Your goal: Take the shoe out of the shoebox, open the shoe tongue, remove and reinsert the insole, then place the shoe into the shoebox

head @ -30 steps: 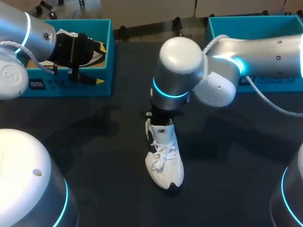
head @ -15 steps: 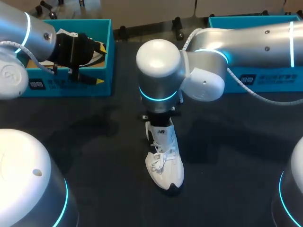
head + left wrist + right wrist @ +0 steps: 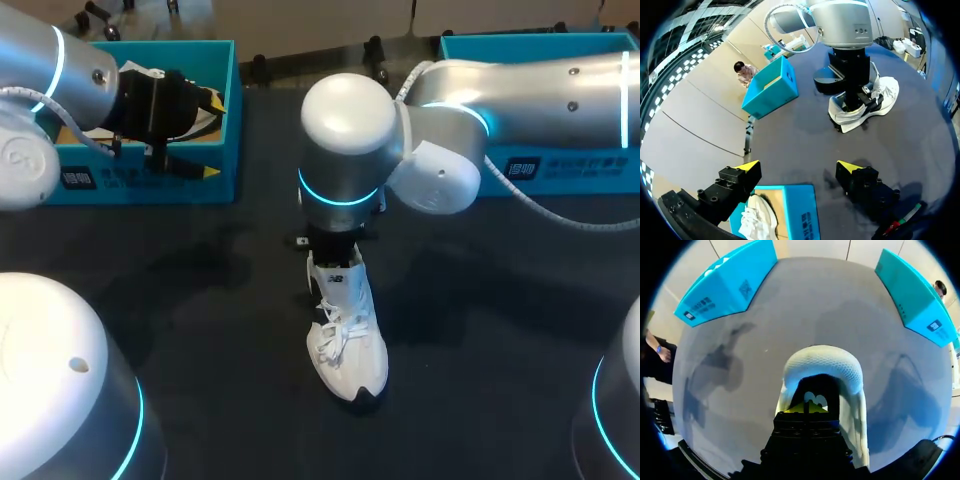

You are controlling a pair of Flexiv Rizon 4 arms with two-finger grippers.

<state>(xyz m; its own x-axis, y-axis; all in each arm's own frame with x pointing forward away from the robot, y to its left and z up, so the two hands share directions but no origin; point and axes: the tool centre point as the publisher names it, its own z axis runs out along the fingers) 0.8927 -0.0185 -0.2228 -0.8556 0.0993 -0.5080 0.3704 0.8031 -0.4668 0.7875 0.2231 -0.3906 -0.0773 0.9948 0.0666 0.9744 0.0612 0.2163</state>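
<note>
Head view: a white laced shoe (image 3: 346,335) stands upright on the dark bench (image 3: 200,330) at centre frame, toe toward the lower edge, outside the blue shoebox (image 3: 150,180) at upper left. The right end effector (image 3: 335,250) sits at the shoe's opening, mostly hidden under its wrist. The left end effector (image 3: 170,105) hangs over that shoebox

Left wrist view: the left end effector (image 3: 799,167) is released, fingers wide apart with nothing between them, well apart from the shoe (image 3: 885,95) ahead

Right wrist view: the right end effector (image 3: 805,407) looks clenched, yellow tips pressed together inside the dark mouth of the shoe (image 3: 822,365). Whether they pinch anything thin I cannot tell. The upper is soft white mesh and probably light, so I judge any pull should be slow and straight, or the shoe may tip or lift with it
</note>
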